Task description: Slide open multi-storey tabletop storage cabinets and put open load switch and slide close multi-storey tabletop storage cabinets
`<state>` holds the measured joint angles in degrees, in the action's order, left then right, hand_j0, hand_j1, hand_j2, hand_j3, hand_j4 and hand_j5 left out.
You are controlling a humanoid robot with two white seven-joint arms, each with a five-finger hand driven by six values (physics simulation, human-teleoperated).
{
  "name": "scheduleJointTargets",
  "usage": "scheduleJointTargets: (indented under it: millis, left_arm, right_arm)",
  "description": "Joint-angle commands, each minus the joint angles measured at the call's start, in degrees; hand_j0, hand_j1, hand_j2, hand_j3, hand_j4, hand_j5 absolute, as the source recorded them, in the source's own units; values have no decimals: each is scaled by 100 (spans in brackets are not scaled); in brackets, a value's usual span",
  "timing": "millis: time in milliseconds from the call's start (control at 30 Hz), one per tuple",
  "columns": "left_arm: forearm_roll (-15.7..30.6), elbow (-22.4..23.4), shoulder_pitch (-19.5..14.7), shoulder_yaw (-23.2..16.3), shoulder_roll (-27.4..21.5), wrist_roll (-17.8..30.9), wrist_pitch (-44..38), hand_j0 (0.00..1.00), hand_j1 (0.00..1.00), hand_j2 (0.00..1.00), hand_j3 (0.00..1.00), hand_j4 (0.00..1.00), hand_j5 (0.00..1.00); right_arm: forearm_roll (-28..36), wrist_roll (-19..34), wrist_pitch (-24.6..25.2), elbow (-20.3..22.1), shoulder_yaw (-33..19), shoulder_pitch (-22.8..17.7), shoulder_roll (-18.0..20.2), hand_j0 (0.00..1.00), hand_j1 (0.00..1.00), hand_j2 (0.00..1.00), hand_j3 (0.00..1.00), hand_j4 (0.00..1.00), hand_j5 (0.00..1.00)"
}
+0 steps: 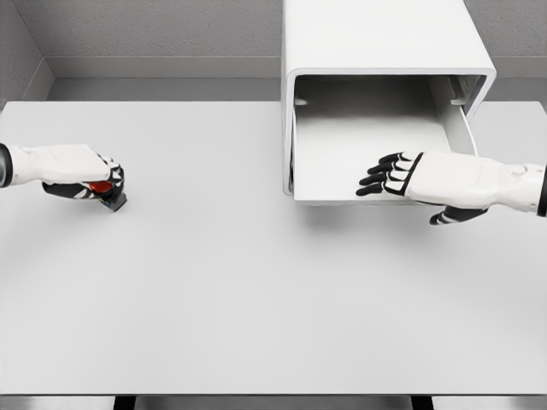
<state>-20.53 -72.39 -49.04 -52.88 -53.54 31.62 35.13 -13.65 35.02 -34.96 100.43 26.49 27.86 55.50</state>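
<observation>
White table point(214, 290) is filling most of the view, flat matte top, grey wall running behind it.

Storage cabinet point(376, 43) is sitting at the back right of the table: white box, rounded corners, plain top. Its drawer point(367, 149) is sticking out toward the camera, a shallow white tray with a bare floor and low side walls; the right wall is showing a slanted rail piece near the cabinet mouth. No other drawers visible from this angle.

Right hand point(406, 175) is coming in from the right edge, white forearm, black fingers with white pads. It is hovering over the front right part of the drawer, fingers stretched flat and slightly spread, thumb hanging below, holding nothing. Cannot tell whether it is touching the drawer front.

Left hand point(85, 175) is sitting at the far left of the table, well apart from the cabinet, fingers curled around the load switch point(107, 192).

Switch is small: a red part is showing between the fingers, a dark grey block is poking out at the lower right of the hand. Mostly hidden by the grasp; it is low over the tabletop, contact unclear.
</observation>
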Motion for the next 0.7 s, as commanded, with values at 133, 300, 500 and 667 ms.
scheduleJointTargets:
  millis: [133, 300, 500, 667]
  left_arm:
    - [137, -715, -123, 15, -122, -6, -13, 38, 38, 38, 38, 38, 38]
    - [198, -873, -431, 15, -51, -6, -13, 38, 38, 38, 38, 38, 38]
    - [673, -1840, -642, 24, -95, 2, -13, 38, 38, 38, 38, 38, 38]
    - [717, -2200, -967, 33, 45, 11, -13, 38, 38, 38, 38, 38, 38]
  right_arm:
    - [310, -2, -4, 3, -469, -211, 128, 100, 100, 100, 100, 100, 100]
    - [442, -2, -4, 12, -707, -220, 163, 100, 100, 100, 100, 100, 100]
    - [1189, -2, -4, 20, -1866, -826, 366, 100, 100, 100, 100, 100, 100]
    - [1471, -2, -4, 21, -2895, -1722, 559, 100, 100, 100, 100, 100, 100]
